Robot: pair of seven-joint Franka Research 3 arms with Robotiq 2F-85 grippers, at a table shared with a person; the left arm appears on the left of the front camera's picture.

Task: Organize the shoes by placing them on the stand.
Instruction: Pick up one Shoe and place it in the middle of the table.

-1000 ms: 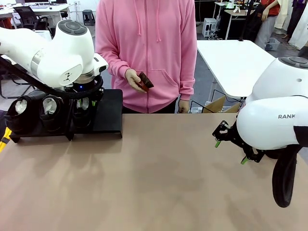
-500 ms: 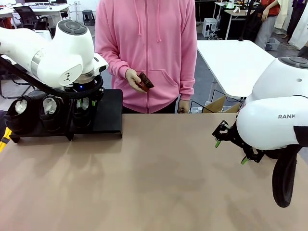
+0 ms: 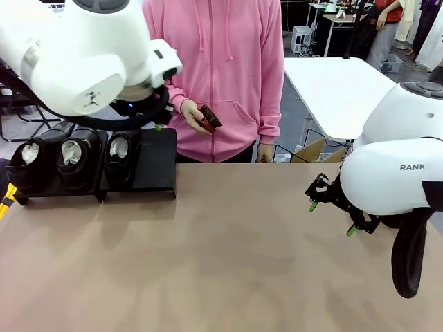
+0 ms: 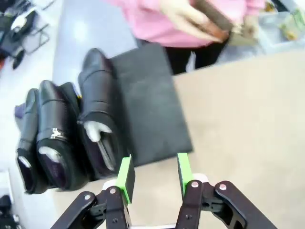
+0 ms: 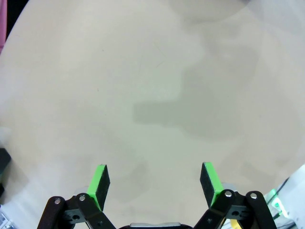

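Three black glossy shoes stand side by side on the low black stand (image 3: 156,166): the left one (image 3: 29,164), the middle one (image 3: 71,160) and the right one (image 3: 120,158), each with white paper inside. The stand's right end is bare. My left gripper (image 4: 155,169) hovers above the stand's near edge, open, with nothing between its green pads. In the left wrist view the right-hand shoe (image 4: 97,119) lies just left of the fingers, beside the bare stand top (image 4: 147,109). My right gripper (image 3: 332,218) hangs open over the table at the right, (image 5: 155,183) empty.
A person in a pink hoodie (image 3: 221,69) stands at the far side, right hand holding a small dark brown brush-like object (image 3: 208,117). A white table (image 3: 339,90) stands behind on the right. The brown tabletop (image 3: 221,263) stretches wide in front of the stand.
My left arm has lifted up and away from the right-hand shoe, which stays on the stand. The right arm and the person have not moved.
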